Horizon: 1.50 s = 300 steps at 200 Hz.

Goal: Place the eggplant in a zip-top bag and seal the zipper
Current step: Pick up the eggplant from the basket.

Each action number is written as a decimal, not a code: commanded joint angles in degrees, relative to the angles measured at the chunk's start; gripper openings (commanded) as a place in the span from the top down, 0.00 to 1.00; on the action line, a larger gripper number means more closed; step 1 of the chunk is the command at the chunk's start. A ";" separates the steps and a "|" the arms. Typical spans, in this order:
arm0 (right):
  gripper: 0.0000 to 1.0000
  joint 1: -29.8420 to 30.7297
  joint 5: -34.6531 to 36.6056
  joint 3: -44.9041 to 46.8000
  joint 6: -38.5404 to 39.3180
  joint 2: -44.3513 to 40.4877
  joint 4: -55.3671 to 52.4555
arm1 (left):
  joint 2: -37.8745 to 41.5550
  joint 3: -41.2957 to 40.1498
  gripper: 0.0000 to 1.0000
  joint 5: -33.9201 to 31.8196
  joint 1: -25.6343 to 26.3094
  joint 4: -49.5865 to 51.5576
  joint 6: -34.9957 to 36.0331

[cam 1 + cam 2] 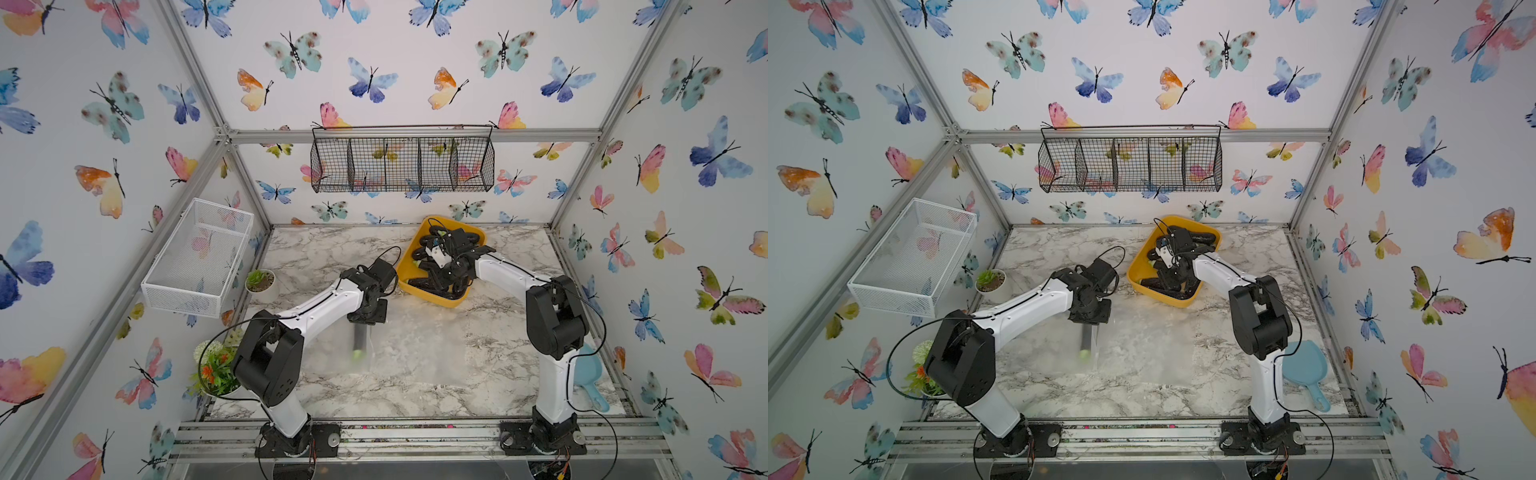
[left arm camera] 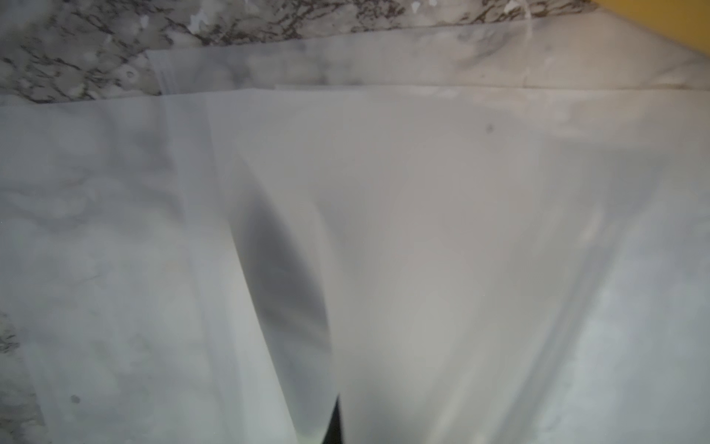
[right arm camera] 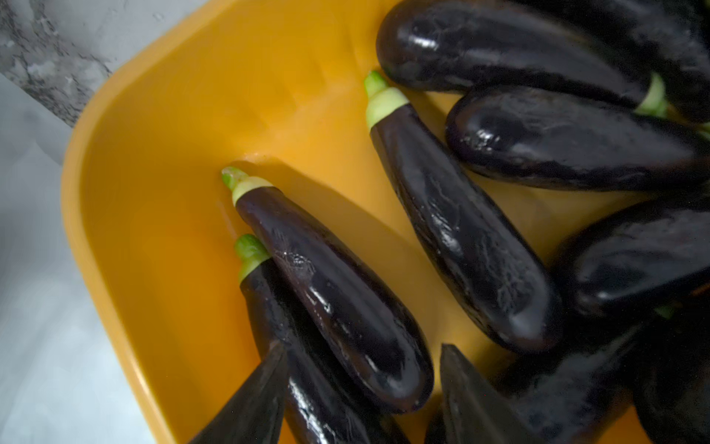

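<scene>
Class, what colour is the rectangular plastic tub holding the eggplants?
Yellow-orange; the rectangular plastic tub shows best in the right wrist view.

- We are seeing bright, even, soft light filling both top views, leaving only faint shadows on the marble tabletop (image 1: 436,374) in front of the yellow tub (image 1: 432,300).
- Far from the tub, toward the edges, the butterfly walls (image 1: 104,108) are stretching and softening.
- Inside the tub, white glare is streaking the eggplants (image 3: 472,238).
- Beside the tub, we are finding the bag (image 2: 422,230) hazy, blurred and dim.
</scene>
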<state>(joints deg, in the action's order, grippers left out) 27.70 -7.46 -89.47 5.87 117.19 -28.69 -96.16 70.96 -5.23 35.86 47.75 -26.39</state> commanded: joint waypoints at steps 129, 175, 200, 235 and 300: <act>0.57 0.39 3.97 4.45 5.04 3.93 9.53 | 3.96 -1.95 0.99 9.91 -2.97 -5.53 1.24; 0.66 0.37 1.49 9.05 3.18 -4.24 13.25 | 3.17 -2.67 0.98 11.44 -3.51 -7.00 0.58; 0.67 0.39 0.54 10.45 1.05 -8.25 13.74 | 2.41 -2.58 0.98 11.57 -3.51 -7.77 -0.47; 0.68 0.35 -1.60 13.30 -10.26 -14.37 12.32 | 2.28 -3.48 0.92 11.09 -3.51 -9.06 -1.86; 0.76 9.70 -12.14 26.34 -30.27 -30.60 -3.38 | 2.43 -6.86 0.92 10.69 -2.62 -13.61 -4.01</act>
<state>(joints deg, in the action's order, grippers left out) 31.59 -14.92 -66.37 -15.51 90.85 -23.14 -93.65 65.32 5.28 32.64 36.16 -29.23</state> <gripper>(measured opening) 0.423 0.082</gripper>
